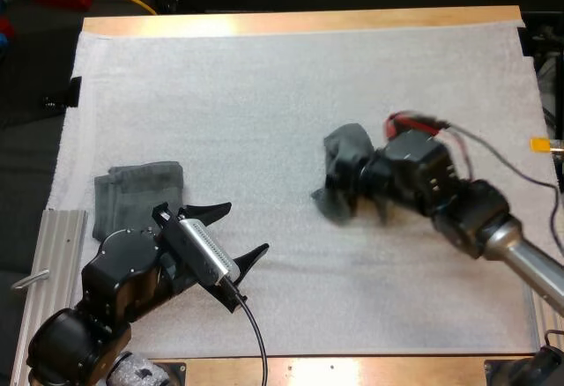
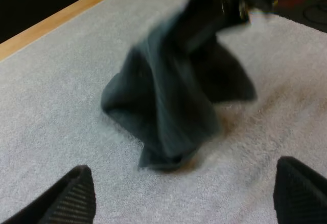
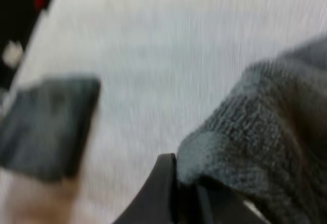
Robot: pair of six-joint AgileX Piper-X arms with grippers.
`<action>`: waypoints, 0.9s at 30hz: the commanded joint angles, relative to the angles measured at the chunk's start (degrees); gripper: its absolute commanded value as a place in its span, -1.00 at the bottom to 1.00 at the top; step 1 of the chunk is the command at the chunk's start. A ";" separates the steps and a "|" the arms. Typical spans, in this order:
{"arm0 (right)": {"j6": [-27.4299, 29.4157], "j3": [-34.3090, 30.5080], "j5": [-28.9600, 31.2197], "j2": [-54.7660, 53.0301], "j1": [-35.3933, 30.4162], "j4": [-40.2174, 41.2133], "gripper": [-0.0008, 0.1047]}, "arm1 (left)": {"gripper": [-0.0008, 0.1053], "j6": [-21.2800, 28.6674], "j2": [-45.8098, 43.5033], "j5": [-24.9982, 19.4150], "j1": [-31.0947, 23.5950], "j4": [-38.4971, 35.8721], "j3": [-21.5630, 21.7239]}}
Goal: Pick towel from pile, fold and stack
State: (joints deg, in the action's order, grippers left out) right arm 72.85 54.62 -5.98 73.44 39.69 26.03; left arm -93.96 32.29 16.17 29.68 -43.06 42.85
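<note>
A crumpled dark grey-green towel [image 1: 342, 170] hangs from my right gripper [image 1: 363, 179], which is shut on it right of the mat's middle; its lower end trails just above or on the mat. The towel [image 2: 168, 106] drapes down in front of my left wrist camera, and its knit fabric [image 3: 260, 137] bunches against my right finger [image 3: 158, 193]. A folded towel [image 1: 137, 194] lies flat at the mat's left, also seen from the right wrist as a dark square [image 3: 48, 127]. My left gripper [image 1: 238, 232] is open beside it, its fingertips [image 2: 71, 196] wide apart with nothing between.
A grooved metal plate [image 1: 55, 254] lies at the table's left front edge beside my left arm. The white mat [image 1: 264, 86] stretches wide between the two arms and toward the far wooden edge [image 1: 300, 21].
</note>
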 commanded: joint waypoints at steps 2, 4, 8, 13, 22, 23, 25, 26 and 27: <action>-0.50 -0.70 -0.11 0.27 2.09 0.05 -0.97 | 0.31 -0.69 -0.04 -0.10 0.15 0.61 0.38; -1.73 -1.62 -0.11 0.68 3.62 0.06 -0.97 | 0.31 -0.69 -0.04 -0.10 0.15 0.61 0.38; -4.31 -3.93 -0.11 1.29 6.62 0.06 -0.97 | 0.31 -0.69 -0.04 -0.10 0.15 0.61 0.38; -5.17 -6.18 -0.87 2.11 9.81 0.06 -0.97 | 0.31 -0.69 -0.04 -0.10 0.15 0.61 0.38; -5.55 -6.81 -5.00 5.86 16.60 -0.61 -0.97 | 0.31 -0.69 -0.04 -0.10 0.15 0.61 0.38; -5.55 -6.81 -5.00 6.41 17.36 -0.47 -0.95 | 0.31 -0.69 -0.04 -0.10 0.15 0.61 0.38; -5.55 -6.81 -5.00 6.83 18.22 -0.47 -0.90 | 0.31 -0.69 -0.04 -0.10 0.15 0.61 0.38; -5.55 -6.81 -5.00 6.83 18.76 -0.60 -0.84 | 0.31 -0.69 -0.04 -0.10 0.15 0.61 0.38; -5.55 -6.81 -5.15 6.82 19.28 -0.76 -0.81 | 0.31 -0.69 -0.04 -0.10 0.15 0.61 0.38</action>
State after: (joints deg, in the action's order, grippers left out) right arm 67.28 47.71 -10.24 80.61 58.89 25.80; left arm -93.96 32.29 16.17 29.68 -43.06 42.85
